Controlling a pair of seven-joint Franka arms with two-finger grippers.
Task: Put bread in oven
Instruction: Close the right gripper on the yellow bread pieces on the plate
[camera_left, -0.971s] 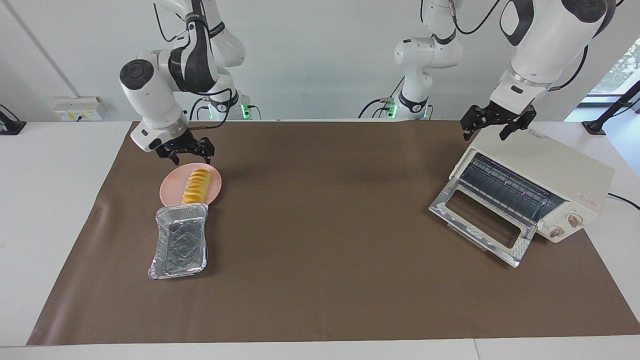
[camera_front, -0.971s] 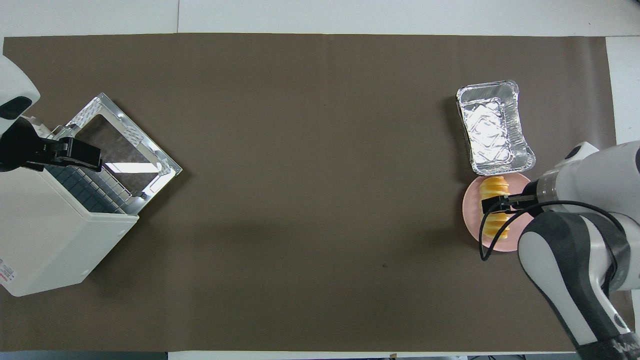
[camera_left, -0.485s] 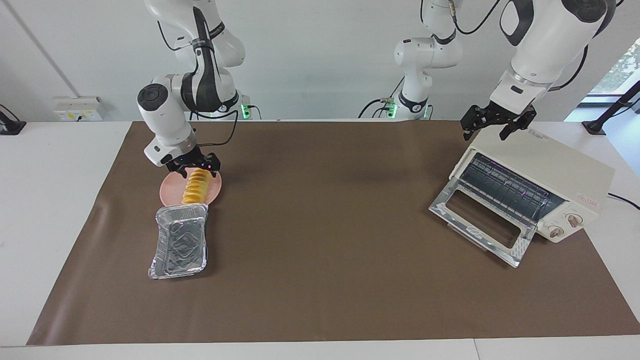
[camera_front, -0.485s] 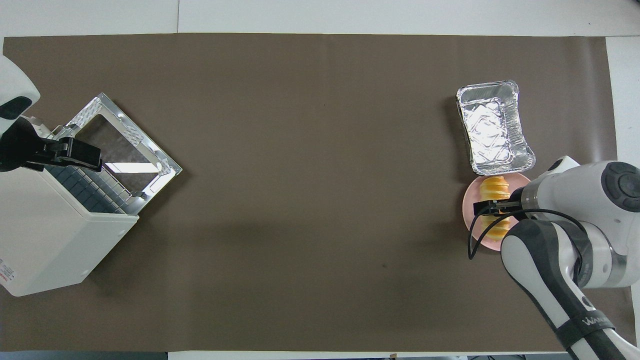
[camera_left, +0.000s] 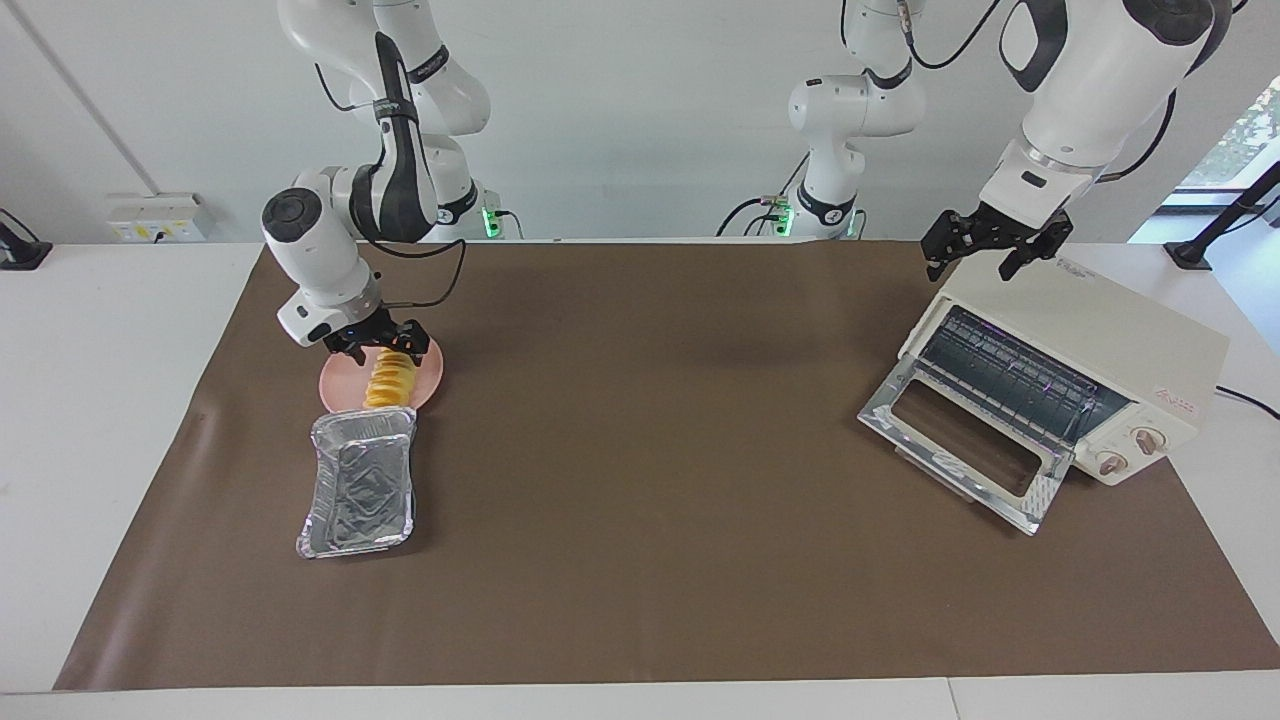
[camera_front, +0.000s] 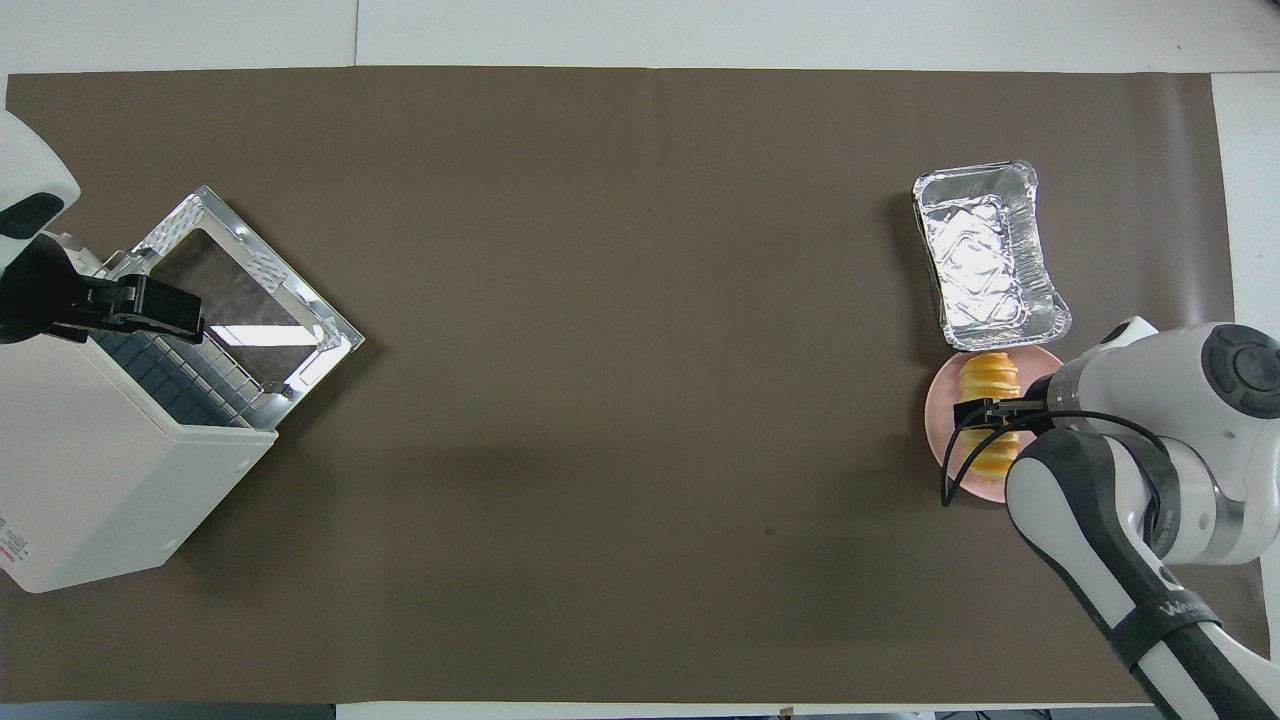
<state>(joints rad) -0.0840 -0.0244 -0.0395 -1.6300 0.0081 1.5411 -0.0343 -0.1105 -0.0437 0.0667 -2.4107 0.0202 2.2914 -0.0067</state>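
The golden ridged bread (camera_left: 390, 380) lies on a round pink plate (camera_left: 336, 381) at the right arm's end of the table; it also shows in the overhead view (camera_front: 988, 376). My right gripper (camera_left: 383, 343) is low over the plate, open, with a finger on each side of the bread's middle; it also shows from above (camera_front: 985, 412). The cream-white oven (camera_left: 1085, 345) stands at the left arm's end with its glass door (camera_left: 960, 450) dropped open and the wire rack showing. My left gripper (camera_left: 975, 258) hangs open over the oven's top edge.
A crinkled silver foil tray (camera_left: 360, 485) lies against the plate's edge, farther from the robots. A brown mat (camera_left: 650, 450) covers the table. The open oven door (camera_front: 250, 290) juts out over the mat toward the middle.
My right gripper has come down from above the plate's edge and now straddles the bread's middle. The left arm, oven, bread and tray have not moved.
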